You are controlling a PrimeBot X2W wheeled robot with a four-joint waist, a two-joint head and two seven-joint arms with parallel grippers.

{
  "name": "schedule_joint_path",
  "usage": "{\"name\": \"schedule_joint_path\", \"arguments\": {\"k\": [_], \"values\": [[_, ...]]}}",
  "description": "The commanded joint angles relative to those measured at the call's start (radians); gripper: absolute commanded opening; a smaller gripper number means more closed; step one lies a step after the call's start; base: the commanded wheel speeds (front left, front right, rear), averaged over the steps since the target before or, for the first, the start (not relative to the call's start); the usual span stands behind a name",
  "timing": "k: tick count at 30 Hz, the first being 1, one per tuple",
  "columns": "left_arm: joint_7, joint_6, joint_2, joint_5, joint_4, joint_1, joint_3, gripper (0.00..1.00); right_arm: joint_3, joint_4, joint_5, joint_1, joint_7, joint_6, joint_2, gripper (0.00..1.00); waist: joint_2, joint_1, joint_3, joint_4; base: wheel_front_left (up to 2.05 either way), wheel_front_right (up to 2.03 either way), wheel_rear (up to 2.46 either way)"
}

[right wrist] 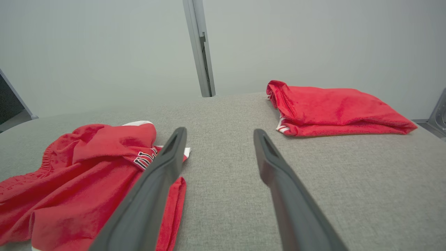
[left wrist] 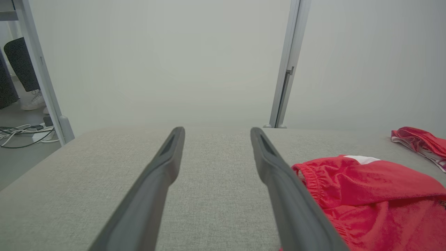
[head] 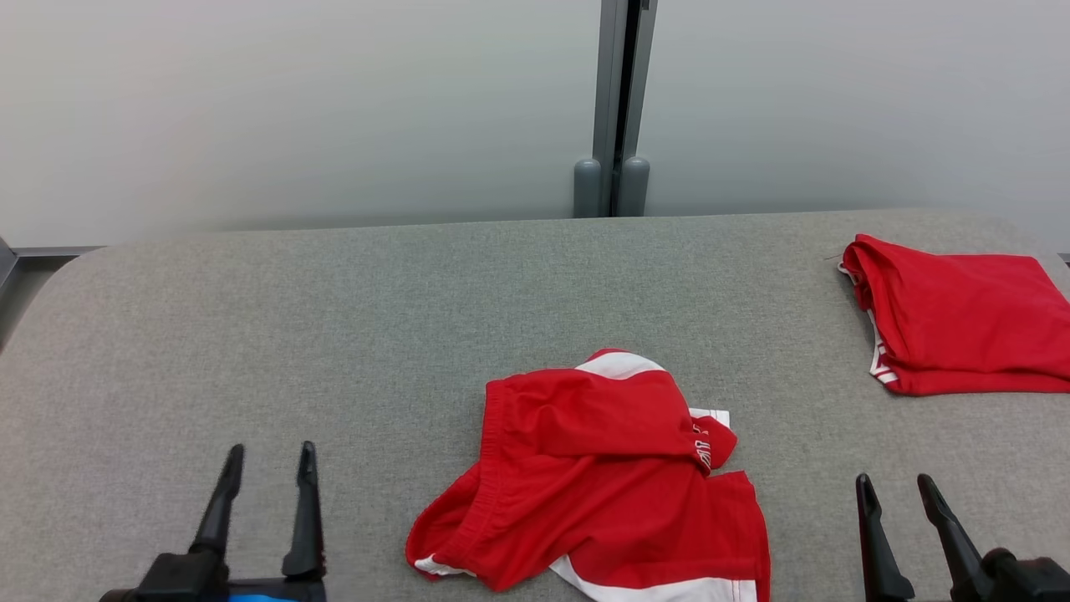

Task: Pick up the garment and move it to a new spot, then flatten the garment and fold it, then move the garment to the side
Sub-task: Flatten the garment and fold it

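A crumpled red garment (head: 602, 485) with white trim lies in a heap near the front middle of the grey table; it also fills the lower right of the left wrist view (left wrist: 376, 195) and the lower left of the right wrist view (right wrist: 80, 174). My left gripper (head: 269, 466) stands open at the lower left, well to the left of the garment, nothing between its fingers (left wrist: 167, 153). Open too, my right gripper (head: 897, 492) waits at the lower right, just right of the garment, with bare cloth surface between its fingers (right wrist: 264, 153).
A second red garment (head: 953, 313) lies folded at the table's far right edge, seen again in the right wrist view (right wrist: 334, 108). The grey fabric table (head: 334, 334) ends at a pale wall with a metal post (head: 619, 109). Cables lie on the floor (left wrist: 21, 132) off the left end.
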Motion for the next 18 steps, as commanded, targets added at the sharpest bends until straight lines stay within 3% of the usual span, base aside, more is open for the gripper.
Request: {"name": "schedule_joint_path", "arguments": {"k": [1, 12, 18], "values": [[-0.004, 0.0, -0.005, 0.016, -0.009, 0.016, 0.031, 1.0, -0.006, -0.024, -0.003, 0.033, -0.004, 0.0, 0.007, 1.0, 0.0001, 0.0, -0.003, -0.001, 0.0, 0.0, 0.0], [-0.005, -0.052, -0.034, 0.075, 0.009, 0.029, 0.077, 1.0, 0.006, -0.064, -0.007, 0.074, -0.004, 0.0, 0.02, 1.0, 0.0001, 0.0, -0.005, 0.002, 0.0, 0.0, 0.0], [-0.005, -0.143, -0.023, 0.095, 0.046, 0.006, 0.012, 1.0, 0.079, -0.048, -0.009, 0.065, 0.012, 0.0, -0.009, 1.0, 0.0001, 0.0, -0.001, 0.001, 0.0, 0.0, 0.0]]}}
